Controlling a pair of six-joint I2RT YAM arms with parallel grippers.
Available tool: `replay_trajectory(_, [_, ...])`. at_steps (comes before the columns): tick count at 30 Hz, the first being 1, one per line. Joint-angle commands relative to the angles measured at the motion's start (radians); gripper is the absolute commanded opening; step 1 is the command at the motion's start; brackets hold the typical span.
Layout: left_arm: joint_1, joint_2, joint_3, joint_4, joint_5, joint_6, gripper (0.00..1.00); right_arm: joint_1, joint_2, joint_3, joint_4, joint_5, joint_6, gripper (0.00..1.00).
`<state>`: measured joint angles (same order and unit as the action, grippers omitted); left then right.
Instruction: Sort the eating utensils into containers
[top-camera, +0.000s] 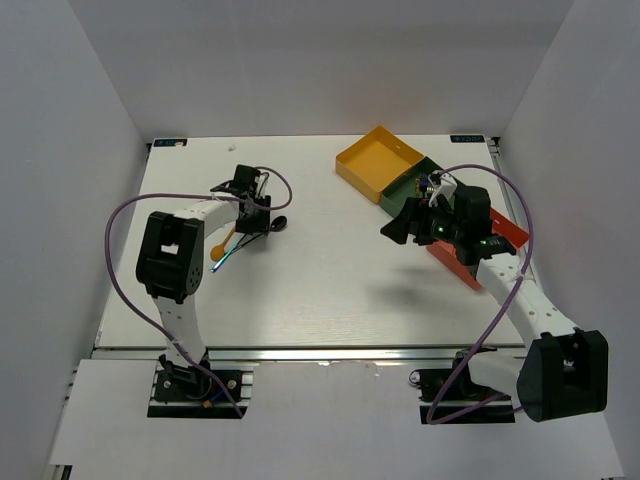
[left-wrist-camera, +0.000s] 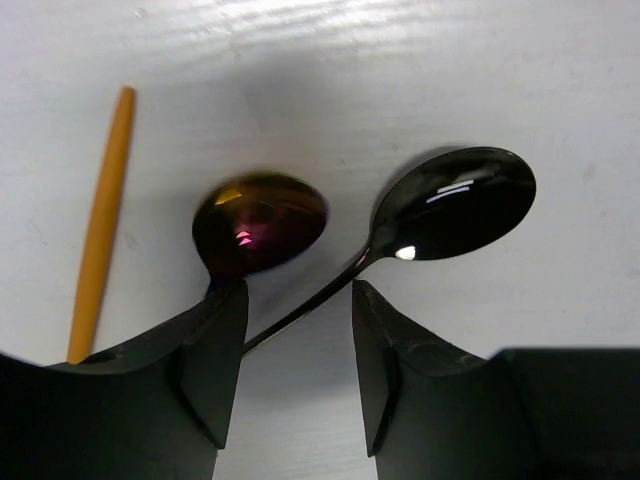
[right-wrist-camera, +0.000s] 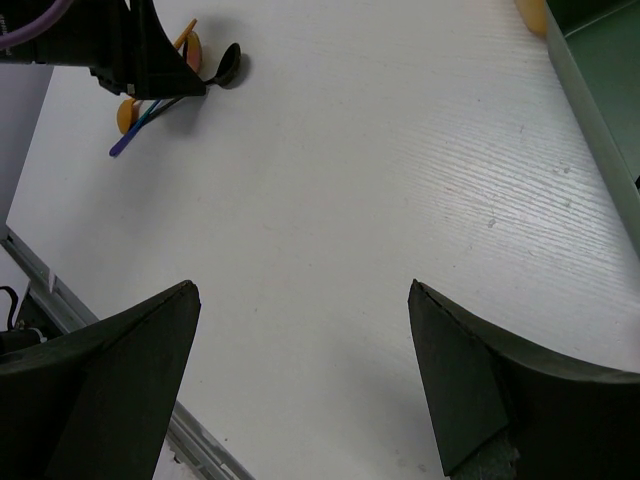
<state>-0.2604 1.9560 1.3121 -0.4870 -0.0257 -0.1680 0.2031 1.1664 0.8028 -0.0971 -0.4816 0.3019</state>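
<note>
My left gripper (left-wrist-camera: 298, 300) is open low over the table, its fingers either side of the thin handle of a glossy dark spoon (left-wrist-camera: 455, 205). A dark pink-tinted spoon (left-wrist-camera: 258, 222) lies just left of it, its handle hidden under the left finger. An orange stick-like piece (left-wrist-camera: 100, 230) lies further left. In the top view this small pile of utensils (top-camera: 225, 245) sits under the left gripper (top-camera: 257, 218). My right gripper (top-camera: 396, 232) is open and empty above the table, near the yellow tray (top-camera: 380, 160), green tray (top-camera: 405, 187) and red-orange tray (top-camera: 507, 233).
The right wrist view shows bare white table between its fingers (right-wrist-camera: 150, 340), the green tray's wall (right-wrist-camera: 590, 90) at the right, and the utensil pile (right-wrist-camera: 165, 95) with the left gripper (right-wrist-camera: 130, 45) far off at top left. The table's near edge rail (right-wrist-camera: 60, 290) lies at lower left.
</note>
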Motion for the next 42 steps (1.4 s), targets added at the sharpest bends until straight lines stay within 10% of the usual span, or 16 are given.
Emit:
replay_trajectory(1, [0.026, 0.009, 0.013, 0.037, 0.069, 0.009, 0.56, -0.002, -0.030, -0.007, 0.043, -0.011, -0.021, 0.89])
replay_trajectory(11, [-0.028, -0.014, -0.031, 0.047, 0.040, -0.019, 0.50, -0.004, -0.033, -0.008, 0.051, -0.005, -0.021, 0.89])
replay_trajectory(21, [-0.212, 0.040, -0.091, 0.027, -0.325, -0.114, 0.37, -0.004, -0.057, -0.013, 0.054, -0.005, -0.024, 0.89])
replay_trajectory(42, [-0.300, -0.051, -0.166, 0.091, -0.166, -0.238, 0.00, -0.002, -0.074, -0.014, 0.053, 0.011, -0.032, 0.89])
